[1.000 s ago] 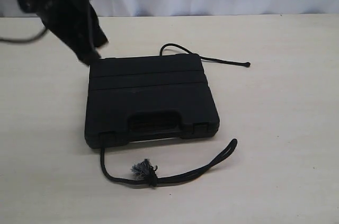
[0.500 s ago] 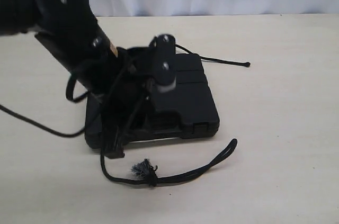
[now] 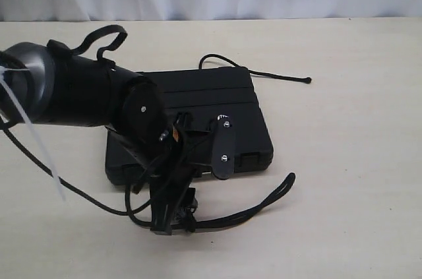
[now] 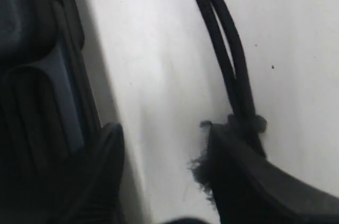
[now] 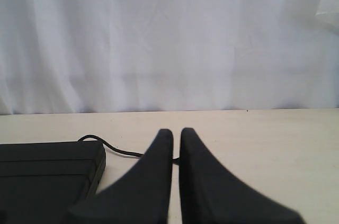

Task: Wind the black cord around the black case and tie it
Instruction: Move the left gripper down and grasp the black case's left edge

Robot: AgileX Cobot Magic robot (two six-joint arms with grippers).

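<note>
My left gripper [image 3: 175, 221], spread, hovers at the frayed grey tuft [image 4: 198, 170] of the thin black braided cord [image 3: 264, 202], which lies before the flat black plastic case [image 3: 211, 91] (limp, light stuff). I'd pinch just behind the tuft. My right gripper [image 5: 172, 135] is pressed together.

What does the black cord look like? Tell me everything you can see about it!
The black cord is long, thin and rope-like, lying slack on the table. One part comes out behind the black case and ends in a small knot. Another part lies doubled in front of the case, by its frayed grey tuft. The open left gripper is down at the tuft; whether it touches, I cannot tell.
</note>
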